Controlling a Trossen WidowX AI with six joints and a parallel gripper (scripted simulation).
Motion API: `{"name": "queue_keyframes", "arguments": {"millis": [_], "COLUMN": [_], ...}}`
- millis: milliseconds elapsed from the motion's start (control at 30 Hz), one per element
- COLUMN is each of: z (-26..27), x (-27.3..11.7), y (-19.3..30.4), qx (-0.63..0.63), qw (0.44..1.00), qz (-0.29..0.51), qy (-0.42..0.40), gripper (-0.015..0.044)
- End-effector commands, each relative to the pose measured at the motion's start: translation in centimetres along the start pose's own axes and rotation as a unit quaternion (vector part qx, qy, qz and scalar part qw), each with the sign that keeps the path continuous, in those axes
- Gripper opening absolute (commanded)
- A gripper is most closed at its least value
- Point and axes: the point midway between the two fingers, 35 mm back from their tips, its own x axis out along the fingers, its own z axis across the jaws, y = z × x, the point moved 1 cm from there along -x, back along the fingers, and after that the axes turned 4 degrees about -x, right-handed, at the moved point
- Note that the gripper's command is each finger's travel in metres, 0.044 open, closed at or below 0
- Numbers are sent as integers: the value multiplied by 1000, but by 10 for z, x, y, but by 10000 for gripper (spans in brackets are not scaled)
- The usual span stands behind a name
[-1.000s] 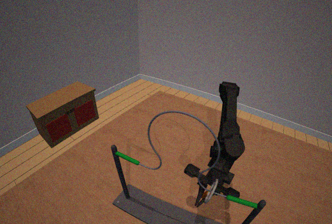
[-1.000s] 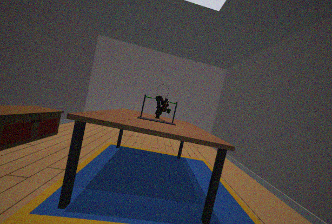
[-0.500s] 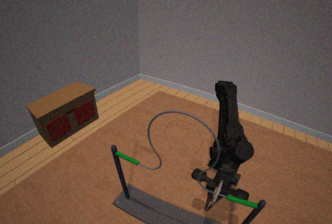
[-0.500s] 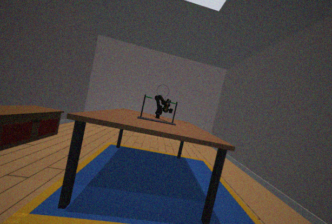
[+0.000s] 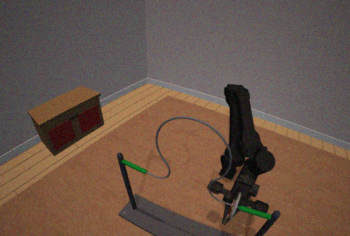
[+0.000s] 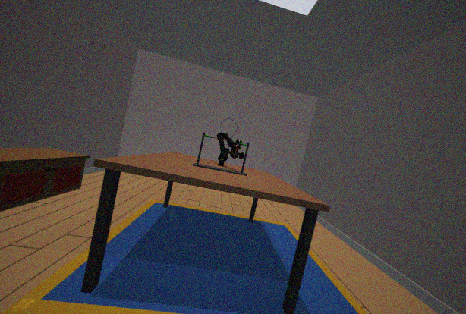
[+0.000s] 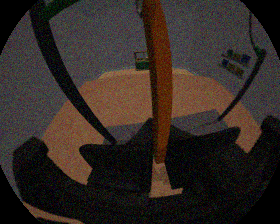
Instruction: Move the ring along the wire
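Observation:
My gripper (image 5: 226, 219) (image 7: 152, 120) is shut on the orange handle (image 7: 162, 85) (image 5: 231, 210), which rises between the fingers in the wrist view. The pale ring (image 5: 239, 197) is seen nearly edge-on, around the wire at the inner end of the right green part (image 5: 255, 212) (image 6: 244, 144). Whether it touches the wire cannot be told. The thin grey wire (image 5: 183, 117) loops up and across to the left green part (image 5: 134, 166) (image 6: 209, 136). The wire passes in front of my arm in the top view.
The right post (image 5: 267, 225) (image 6: 245, 159) stands just beyond the right green part; the left post (image 5: 127, 183) (image 6: 201, 149) stands at the other end. Both rise from a grey base (image 5: 169, 218) on the brown table (image 6: 164, 167). A cabinet (image 5: 66, 119) is at the left.

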Motion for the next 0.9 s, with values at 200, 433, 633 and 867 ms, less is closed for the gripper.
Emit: {"name": "queue_keyframes", "arguments": {"millis": [200,433,633,867], "z": [11,18,24,28], "x": [0,-1,-2,-1], "y": [-1,-1,-2,-1], "qx": [2,3,3,3], "qw": [1000,1000,1000,1000], "qz": [1,1,0,0], "qy": [2,2,2,2], "gripper": [-150,-150,-150,-150]}}
